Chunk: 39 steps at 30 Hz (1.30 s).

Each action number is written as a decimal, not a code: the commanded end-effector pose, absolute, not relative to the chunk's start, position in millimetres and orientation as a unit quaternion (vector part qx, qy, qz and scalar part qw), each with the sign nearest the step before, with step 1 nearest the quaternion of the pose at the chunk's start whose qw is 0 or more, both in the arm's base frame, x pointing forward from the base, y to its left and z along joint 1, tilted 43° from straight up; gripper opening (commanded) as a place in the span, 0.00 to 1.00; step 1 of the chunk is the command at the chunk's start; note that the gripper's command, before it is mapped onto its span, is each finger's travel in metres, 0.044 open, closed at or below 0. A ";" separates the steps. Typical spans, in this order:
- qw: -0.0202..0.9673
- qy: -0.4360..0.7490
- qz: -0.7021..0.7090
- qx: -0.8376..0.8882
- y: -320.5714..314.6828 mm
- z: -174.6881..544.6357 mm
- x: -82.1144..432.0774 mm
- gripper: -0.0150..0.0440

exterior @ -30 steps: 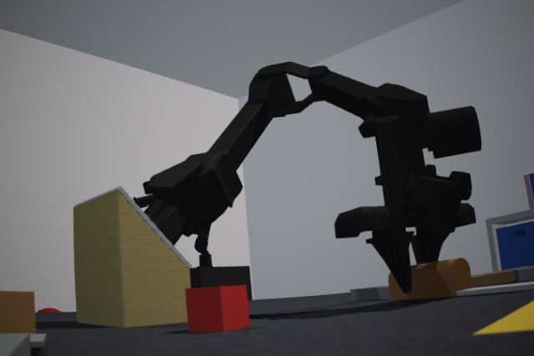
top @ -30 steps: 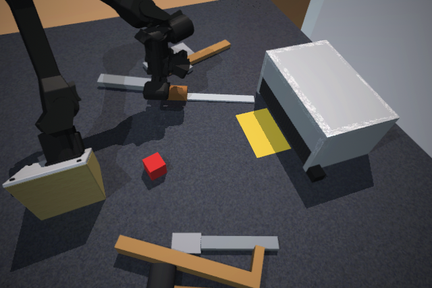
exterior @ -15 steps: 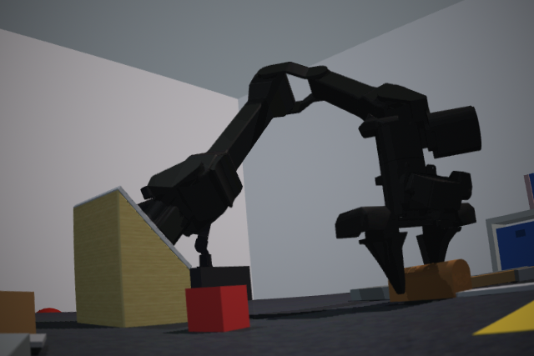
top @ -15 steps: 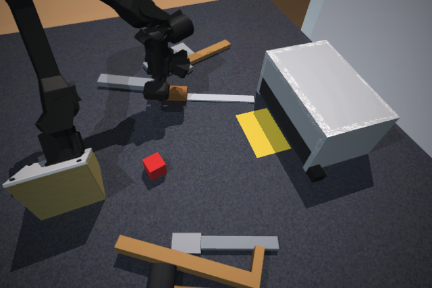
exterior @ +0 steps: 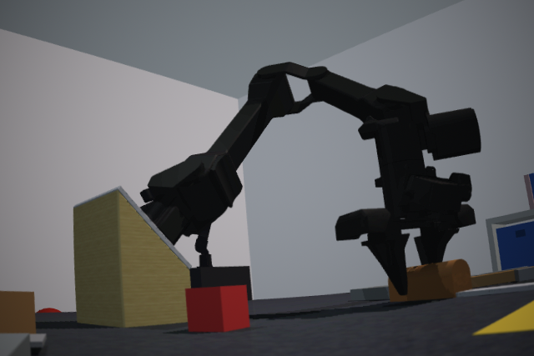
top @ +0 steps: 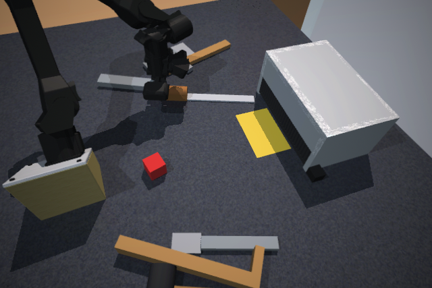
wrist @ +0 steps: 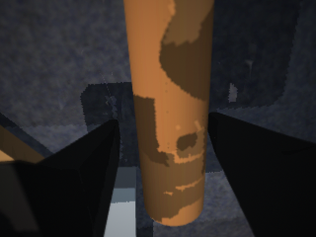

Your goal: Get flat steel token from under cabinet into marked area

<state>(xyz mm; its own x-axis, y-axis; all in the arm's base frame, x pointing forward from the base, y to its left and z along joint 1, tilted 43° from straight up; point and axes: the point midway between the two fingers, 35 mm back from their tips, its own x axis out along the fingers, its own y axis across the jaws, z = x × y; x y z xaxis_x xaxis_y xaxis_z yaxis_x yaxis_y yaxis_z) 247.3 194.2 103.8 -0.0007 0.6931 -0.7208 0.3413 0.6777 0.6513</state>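
The steel token is not visible; the dark vent strip [top: 284,119] of the white cabinet [top: 331,85] shows no clear sign of it. The yellow marked area [top: 249,127] [exterior: 513,322] lies before the cabinet. A tool with a thick round orange handle [top: 178,93] [exterior: 430,282] [wrist: 173,89] and a thin pale blade [top: 223,98] [exterior: 496,289] lies low at the table, blade end near the cabinet's far front corner. My gripper [exterior: 417,276] [wrist: 163,124] is open around the handle, with a gap at the left finger in the wrist view. Its fingertips are hidden in the top view.
A pale bar [top: 121,81] [exterior: 369,293] lies beside the gripper. An orange bar [top: 210,50] with a grey plate [top: 181,48] lies behind it. A red cube [top: 154,165] [exterior: 215,308] stands near the base. An orange angled bar [top: 195,263] and a grey bar [top: 240,242] lie at the front.
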 end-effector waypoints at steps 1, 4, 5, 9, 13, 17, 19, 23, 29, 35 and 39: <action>0.600 0.692 0.147 0.374 193.8 103.9 247.8 0.52; 0.600 0.692 0.147 0.374 193.8 103.9 247.8 0.49; 0.600 0.692 0.147 0.374 193.8 103.9 247.8 0.48; 0.600 0.692 0.147 0.374 193.8 103.9 247.8 0.43; 0.600 0.692 0.147 0.374 193.8 103.9 247.8 0.25; 0.600 0.692 0.146 0.374 193.5 103.7 248.7 0.25; 0.600 0.692 0.146 0.374 193.1 103.2 250.4 0.25; 0.599 0.692 0.144 0.375 191.8 101.9 255.1 0.25; 0.599 0.693 0.143 0.375 189.8 99.9 262.1 0.25; 0.599 0.693 0.142 0.376 187.8 97.9 269.3 0.25; 0.599 0.693 0.141 0.376 186.4 96.5 274.0 0.25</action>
<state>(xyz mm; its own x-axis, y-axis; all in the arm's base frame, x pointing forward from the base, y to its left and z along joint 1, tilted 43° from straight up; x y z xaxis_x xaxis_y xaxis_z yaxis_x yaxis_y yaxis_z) 267.6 187.9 97.7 -0.0030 0.6900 -0.7238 0.3505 0.6786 0.6455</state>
